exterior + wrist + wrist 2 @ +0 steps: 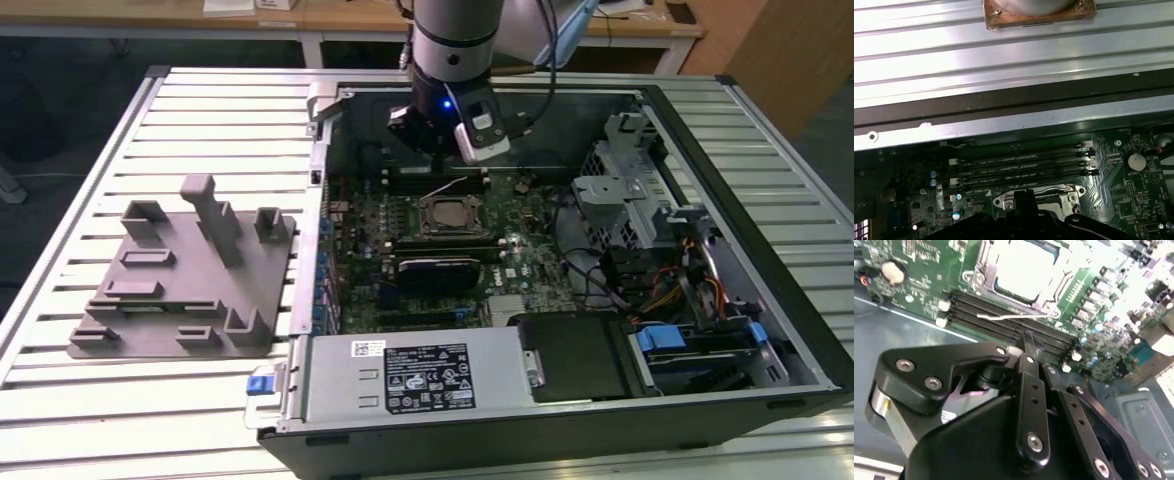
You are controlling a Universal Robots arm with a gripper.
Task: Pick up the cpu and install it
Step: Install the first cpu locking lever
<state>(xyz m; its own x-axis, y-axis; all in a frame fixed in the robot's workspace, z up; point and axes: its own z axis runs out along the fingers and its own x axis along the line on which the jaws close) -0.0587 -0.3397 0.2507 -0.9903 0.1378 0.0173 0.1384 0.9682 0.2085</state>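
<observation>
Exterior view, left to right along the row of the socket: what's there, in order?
Grey pegged tray → motherboard socket → metal drive cage → right wall of the case.

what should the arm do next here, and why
Probably lift straight up, clear of the case. The cpu appears to lie inside the socket frame, and the gripper hangs close over the memory slots beside it, within the case walls, so a sideways move would risk a bump.
</observation>
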